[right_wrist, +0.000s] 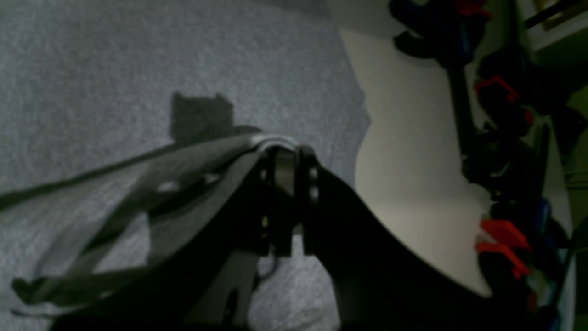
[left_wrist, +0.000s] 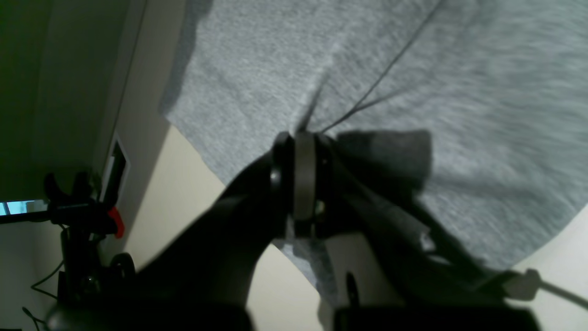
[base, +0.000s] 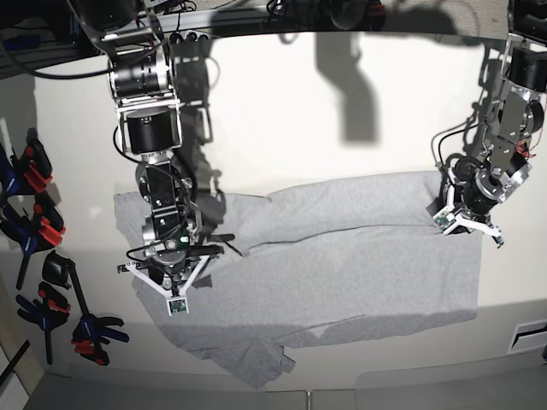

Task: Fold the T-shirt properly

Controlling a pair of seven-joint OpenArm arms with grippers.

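Cream table [base: 342,128], spring clamps [base: 38,231], both grippers pinching T-shirt [base: 342,256]

bare table [base: 291,111] beyond the t-shirt [base: 342,265]; clamps [base: 38,256] apparently crowding one edge

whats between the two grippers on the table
Only T-shirt: in the base view, grey cloth spans from the right gripper to the left gripper, creased, with a folded-over layer along its upper part.

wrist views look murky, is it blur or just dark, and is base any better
Left wrist view: motion-smeared T-shirt, the left gripper a dark silhouette. Right wrist view: dim, the right gripper underexposed. Base view: brighter and sharper, with hard arm shadows on the table.
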